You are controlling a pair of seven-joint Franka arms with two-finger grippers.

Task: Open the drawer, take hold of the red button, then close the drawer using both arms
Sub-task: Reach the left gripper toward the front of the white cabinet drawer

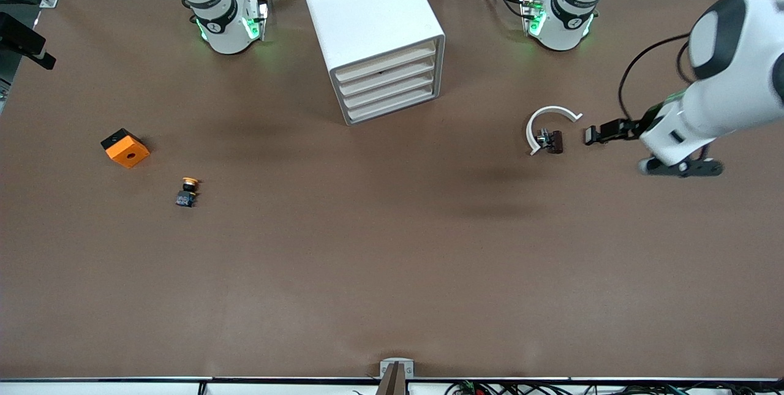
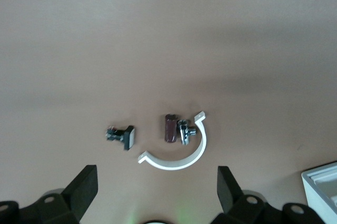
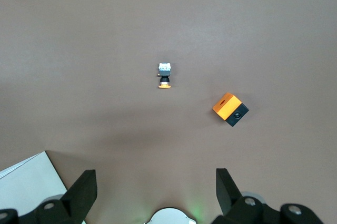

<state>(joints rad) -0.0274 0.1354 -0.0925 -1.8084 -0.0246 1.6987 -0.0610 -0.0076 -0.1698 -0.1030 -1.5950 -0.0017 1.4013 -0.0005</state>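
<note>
You can read no lettering anywhere; left pincer (image 2: pixel 155 190) and right pincer (image 3: pixel 155 190) both hang released above the counter (image 1: pixel 392 260).

The table (image 1: pixel 392 272) is seen from high across, facing the arm bases. Each wrist view looks straight down; the drawer cabinet (image 1: pixel 373 33) is shared by all.

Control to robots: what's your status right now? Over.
Left gripper open, over table by white clip. Right gripper open, over table by orange-capped button. Red button not in sight; cabinet drawers all shut. Nothing in front of the drawers.
</note>
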